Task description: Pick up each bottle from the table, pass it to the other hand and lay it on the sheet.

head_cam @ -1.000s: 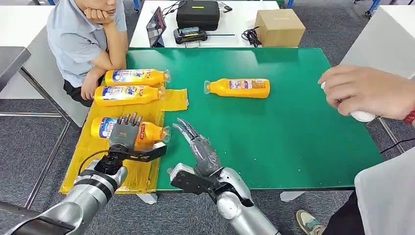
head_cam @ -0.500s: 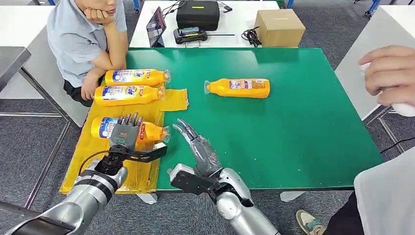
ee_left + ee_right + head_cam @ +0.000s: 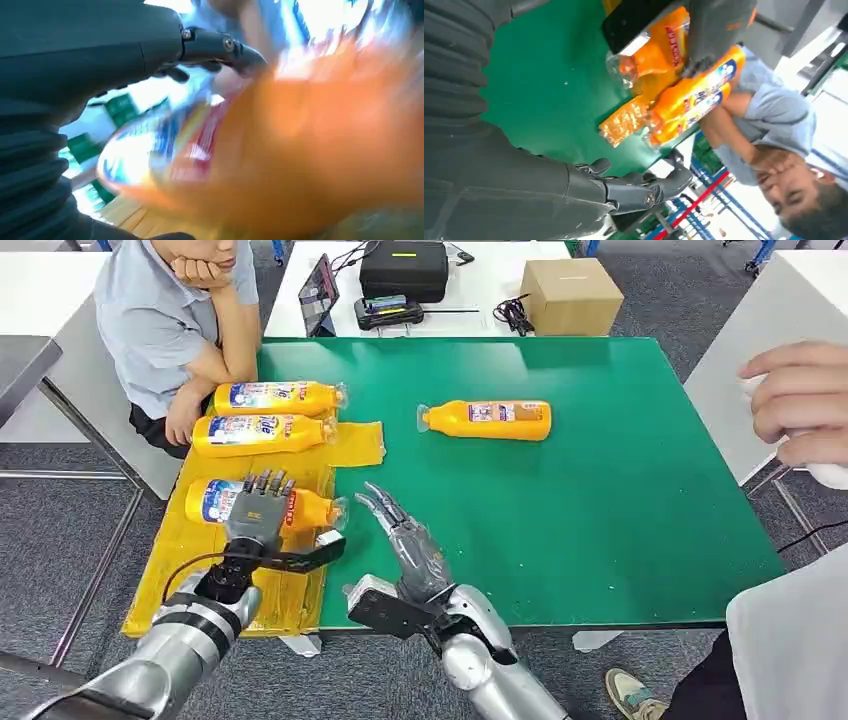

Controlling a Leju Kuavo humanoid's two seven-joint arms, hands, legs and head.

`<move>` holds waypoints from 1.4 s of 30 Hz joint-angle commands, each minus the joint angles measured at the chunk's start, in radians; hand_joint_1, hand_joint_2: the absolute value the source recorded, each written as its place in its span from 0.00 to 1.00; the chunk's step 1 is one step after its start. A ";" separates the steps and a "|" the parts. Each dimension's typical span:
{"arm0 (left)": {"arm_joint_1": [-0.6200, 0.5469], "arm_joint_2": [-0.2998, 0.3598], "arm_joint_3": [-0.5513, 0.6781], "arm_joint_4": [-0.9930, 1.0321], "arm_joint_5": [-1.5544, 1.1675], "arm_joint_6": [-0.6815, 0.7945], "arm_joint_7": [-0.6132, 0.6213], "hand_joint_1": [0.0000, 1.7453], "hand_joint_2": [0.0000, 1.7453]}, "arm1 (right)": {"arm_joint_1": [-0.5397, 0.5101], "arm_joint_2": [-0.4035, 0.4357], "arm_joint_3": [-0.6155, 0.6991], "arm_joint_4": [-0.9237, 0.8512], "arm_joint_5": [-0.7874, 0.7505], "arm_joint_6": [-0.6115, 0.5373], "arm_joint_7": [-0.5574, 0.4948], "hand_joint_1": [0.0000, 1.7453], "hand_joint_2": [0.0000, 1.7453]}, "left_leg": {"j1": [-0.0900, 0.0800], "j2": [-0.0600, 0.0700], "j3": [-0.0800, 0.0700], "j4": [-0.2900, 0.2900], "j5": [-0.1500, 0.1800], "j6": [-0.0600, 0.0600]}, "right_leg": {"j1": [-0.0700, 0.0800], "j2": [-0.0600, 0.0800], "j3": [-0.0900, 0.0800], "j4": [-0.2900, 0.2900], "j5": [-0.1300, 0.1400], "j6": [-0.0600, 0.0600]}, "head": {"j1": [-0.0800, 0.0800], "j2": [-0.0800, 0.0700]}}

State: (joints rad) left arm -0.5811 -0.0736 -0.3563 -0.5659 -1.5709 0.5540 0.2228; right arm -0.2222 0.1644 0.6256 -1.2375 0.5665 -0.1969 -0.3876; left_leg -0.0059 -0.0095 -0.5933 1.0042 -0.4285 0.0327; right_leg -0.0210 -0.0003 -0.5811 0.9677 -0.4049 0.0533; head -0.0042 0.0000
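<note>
The left hand [image 3: 256, 512] lies over the near bottle [image 3: 305, 508] on the yellow sheet [image 3: 290, 590], its fingers [image 3: 264, 482] laid flat across the bottle's label and pointing away from the robot; whether it grips the bottle or merely rests on it cannot be told from the head view. In the left wrist view the bottle [image 3: 280, 165] is a close orange blur just beyond the thumb [image 3: 220, 47], too smeared to show contact. The bottle lies on its side along the sheet, its clear cap end toward the green table [image 3: 600, 500].

The right hand [image 3: 400, 535] hovers over the near edge of the table just beside that cap end, fingers [image 3: 375, 502] extended and a little apart, holding nothing; the right wrist view shows its thumb [image 3: 644, 187] spread from the palm above bare green surface [image 3: 549, 85], with the left hand [image 3: 719, 25] and its bottle [image 3: 659, 55] beyond.

Two more bottles lie side by side at the far end of the sheet, one [image 3: 280, 397] behind the other [image 3: 262, 433], caps pointing toward the table middle; a fourth bottle [image 3: 487, 420] lies on its side on the bare table, well apart from both hands.

A seated person [image 3: 170, 320] leans on the table's far left corner; another person's hand [image 3: 800, 405] reaches in at the right edge; a cardboard box [image 3: 570, 295] and a black case [image 3: 404, 270] sit on the white table beyond.
</note>
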 commanded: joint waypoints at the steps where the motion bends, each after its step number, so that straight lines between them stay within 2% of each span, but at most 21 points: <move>1: 0.080 0.026 -0.104 -0.170 0.001 -0.053 0.032 0.00 1.00 | -0.005 -0.025 -0.013 0.039 0.003 -0.010 -0.002 0.00 1.00 | 0.002 0.002 0.002 0.001 -0.002 -0.002 | 0.002 0.001 0.002 0.000 -0.001 -0.002 | 0.000 0.000; 14: 0.080 0.017 -0.090 -0.155 0.000 -0.020 0.026 0.00 1.00 | -0.003 -0.031 -0.020 0.032 0.010 -0.010 0.003 0.00 1.00 | 0.002 0.002 0.000 0.001 -0.002 -0.002 | 0.002 0.000 -0.001 0.000 -0.001 -0.002 | 0.000 0.000; 18: 0.163 0.011 -0.067 -0.297 0.014 0.036 -0.010 0.00 1.00 | 0.017 -0.049 -0.018 -0.002 0.068 -0.067 0.009 0.00 1.00 | 0.002 0.002 0.000 0.000 -0.002 -0.002 | 0.002 0.001 0.000 -0.001 -0.001 -0.002 | 0.000 0.000; 20: 0.267 -0.014 -0.008 -0.448 0.179 0.139 -0.132 0.00 1.00 | 0.055 -0.077 -0.041 -0.069 0.122 -0.150 0.015 0.00 1.00 | 0.001 0.001 -0.002 0.000 -0.001 -0.001 | 0.001 0.000 -0.002 -0.001 0.000 -0.001 | 0.000 0.000; 21: 0.312 -0.023 0.009 -0.520 0.254 0.140 -0.167 0.00 1.00 | 0.077 -0.088 -0.058 -0.105 0.145 -0.181 0.023 0.00 1.00 | 0.001 0.001 0.000 -0.001 -0.002 -0.001 | 0.001 0.000 0.000 -0.001 -0.002 -0.002 | -0.001 0.000; 22: 0.369 -0.050 0.051 -0.623 0.397 0.144 -0.258 0.00 1.00 | 0.106 -0.101 -0.084 -0.145 0.206 -0.256 0.036 0.00 1.00 | 0.001 0.001 -0.001 0.000 -0.002 -0.001 | 0.001 0.000 -0.001 -0.001 -0.001 -0.001 | 0.000 0.000; 23: 0.389 -0.053 0.056 -0.642 0.397 0.142 -0.265 0.00 1.00 | 0.124 -0.116 -0.095 -0.179 0.204 -0.254 0.039 0.00 1.00 | 0.000 0.001 -0.002 0.000 -0.002 -0.001 | 0.001 0.000 -0.003 -0.001 -0.001 -0.001 | -0.001 0.000; 24: 0.429 -0.087 0.113 -0.729 0.450 0.144 -0.320 0.00 1.00 | 0.148 -0.123 -0.119 -0.211 0.215 -0.278 0.038 0.00 1.00 | 0.001 0.000 -0.001 0.000 -0.003 -0.001 | 0.001 -0.001 0.000 -0.001 -0.003 -0.001 | 0.000 0.000; 26: 0.466 -0.133 0.188 -0.781 0.517 0.144 -0.408 0.00 1.00 | 0.182 -0.131 -0.153 -0.254 0.215 -0.322 0.025 0.00 1.00 | 0.000 0.000 -0.005 0.001 -0.002 0.000 | 0.000 -0.001 -0.005 -0.001 -0.001 -0.001 | -0.001 0.000; 27: 0.476 -0.133 0.199 -0.783 0.525 0.144 -0.427 0.00 1.00 | 0.197 -0.142 -0.164 -0.276 0.214 -0.326 0.023 0.00 1.00 | 0.001 0.000 -0.004 0.002 -0.003 -0.001 | 0.001 -0.001 -0.004 0.000 -0.002 -0.001 | 0.000 0.000; 28: 0.491 -0.173 0.269 -0.807 0.601 0.144 -0.497 0.00 1.00 | 0.222 -0.141 -0.192 -0.311 0.212 -0.365 0.006 0.00 1.00 | 0.000 0.002 -0.006 0.001 -0.002 -0.001 | 0.001 0.000 -0.006 -0.001 -0.001 -0.001 | -0.001 0.000; 31: 0.500 -0.199 0.354 -0.789 0.735 0.144 -0.592 0.00 1.00 | 0.274 -0.136 -0.251 -0.390 0.133 -0.375 -0.045 0.00 1.00 | 0.001 -0.001 -0.007 0.002 -0.003 -0.001 | 0.001 -0.002 -0.006 0.000 -0.003 -0.002 | 0.000 0.000; 37: 0.529 -0.169 0.320 -0.820 0.889 0.144 -0.597 0.00 1.00 | 0.346 -0.129 -0.327 -0.481 0.120 -0.428 -0.067 0.00 1.00 | 0.001 0.000 -0.005 0.000 -0.003 -0.002 | 0.002 -0.001 -0.005 -0.001 -0.003 -0.003 | -0.001 0.000; 39: 0.544 -0.163 0.317 -0.836 0.884 0.144 -0.594 0.00 1.00 | 0.360 -0.141 -0.349 -0.494 0.066 -0.391 -0.076 0.00 1.00 | 0.001 0.001 -0.006 0.001 -0.003 -0.002 | 0.002 -0.001 -0.006 0.000 -0.003 -0.002 | -0.001 0.000; 41: 0.562 -0.160 0.316 -0.853 0.898 0.144 -0.592 0.00 1.00 | 0.368 -0.129 -0.404 -0.497 -0.089 -0.298 -0.099 0.00 1.00 | 0.001 0.001 -0.005 0.001 -0.003 -0.002 | 0.001 -0.001 -0.006 -0.001 -0.003 -0.002 | -0.001 0.000; 42: 0.566 -0.158 0.317 -0.854 0.903 0.144 -0.596 0.00 1.00 | 0.369 -0.127 -0.418 -0.493 -0.096 -0.288 -0.110 0.00 1.00 | 0.000 0.001 -0.007 0.000 -0.002 -0.001 | 0.001 0.000 -0.008 -0.001 -0.001 -0.001 | -0.001 0.000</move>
State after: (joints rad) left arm -0.0623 -0.2281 -0.0850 -1.3589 -0.7003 0.7027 -0.3746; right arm 0.0900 0.0503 0.3688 -1.6541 0.6721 -0.6058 -0.4540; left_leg -0.0056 -0.0083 -0.6020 1.0041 -0.4291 0.0325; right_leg -0.0207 0.0001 -0.5907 0.9673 -0.4052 0.0532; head -0.0050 0.0000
